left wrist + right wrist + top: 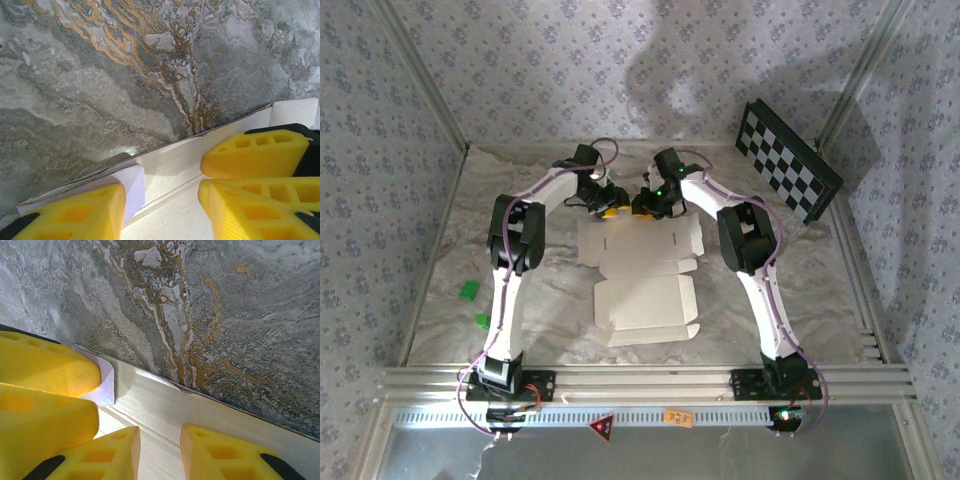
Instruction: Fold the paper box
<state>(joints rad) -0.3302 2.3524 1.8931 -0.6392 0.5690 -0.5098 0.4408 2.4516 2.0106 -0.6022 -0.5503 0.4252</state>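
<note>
The paper box [642,285] lies as a flat cream-white die-cut sheet in the middle of the marble table. Both grippers are low over its far edge, side by side. My left gripper [608,207] [162,197] stands open over the far strip [200,155]. Its left finger [75,215] rests beside a small corner tab [131,187] that is turned up, lilac side showing. My right gripper [645,205] [160,440] is open by a narrow gap above the same strip [200,405], just past a crease. Nothing sits between either pair of jaws.
A black-and-white checkerboard panel [790,160] leans at the back right. Two small green pieces [470,291] [481,321] lie at the left. An aluminium rail [640,380] runs along the near edge, and patterned walls close in the table.
</note>
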